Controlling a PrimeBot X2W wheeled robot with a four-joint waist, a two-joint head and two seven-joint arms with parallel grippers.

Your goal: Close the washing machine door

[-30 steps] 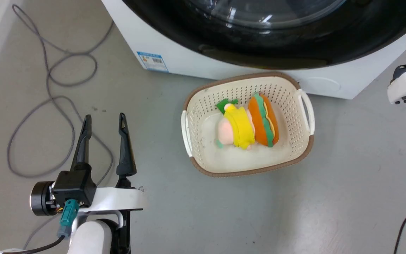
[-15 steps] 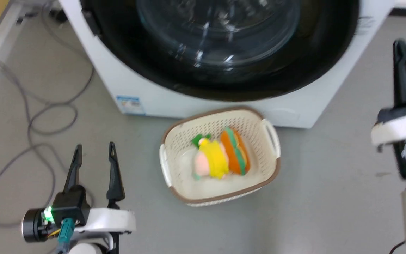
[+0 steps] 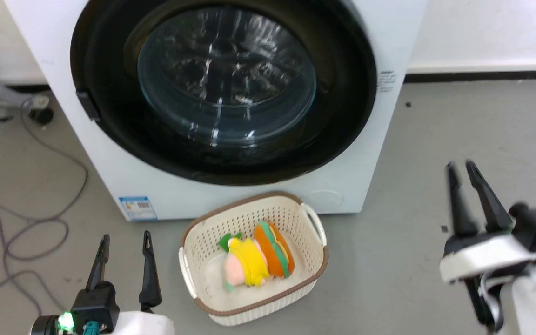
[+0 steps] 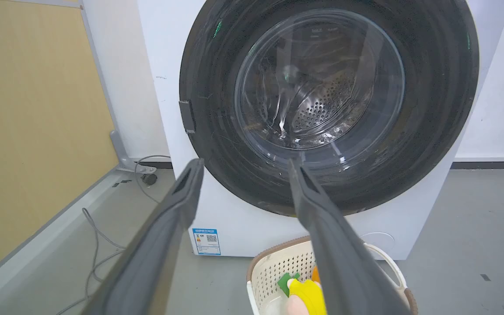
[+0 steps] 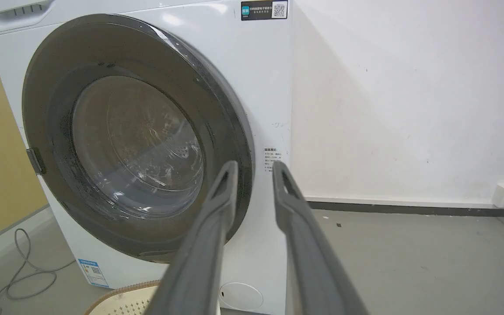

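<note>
**A:** Head view: the washing machine door (image 3: 224,79) sits flat against the washing machine (image 3: 110,186) front, looks shut to me? Left gripper (image 3: 125,238) hangs before the machine's left corner, fingers wide apart. Right gripper (image 3: 459,165) is off its right side, fingers slightly apart.

**B:** Left wrist view: door's dead ahead, above the fingers. Right wrist view catches it slanted, so the left arm faces it squarer.
</note>
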